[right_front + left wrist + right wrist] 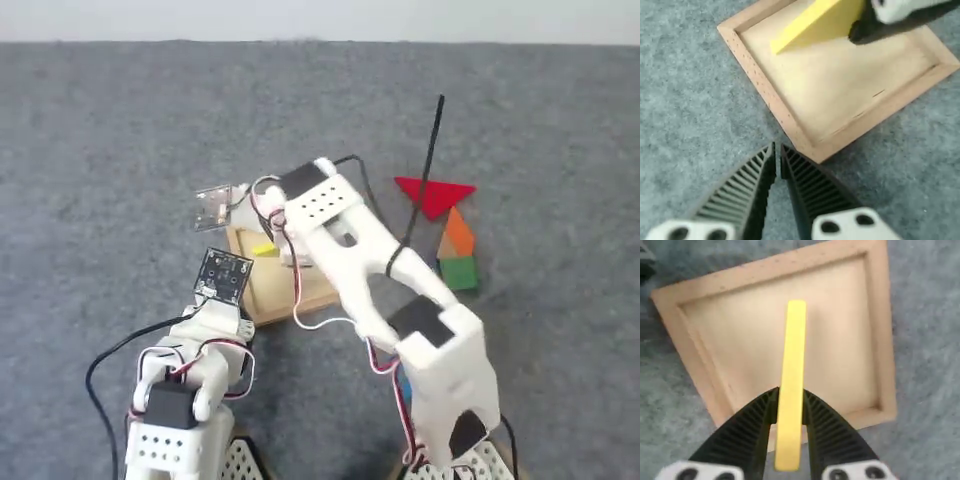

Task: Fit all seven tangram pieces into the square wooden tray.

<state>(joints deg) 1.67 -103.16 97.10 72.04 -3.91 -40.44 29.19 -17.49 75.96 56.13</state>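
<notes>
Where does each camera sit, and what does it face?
High view: fixed overhead, looking down at carpet, tray and both arms.
Left wrist view: behind the shut left gripper, facing the tray's corner.
Right wrist view: behind the right gripper, facing the yellow piece it holds over the tray.
Shared: all three show tray and yellow piece.

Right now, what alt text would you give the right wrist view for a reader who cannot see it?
The right gripper clamps a yellow tangram piece edge-on over the square wooden tray, which sits on grey carpet.
</notes>
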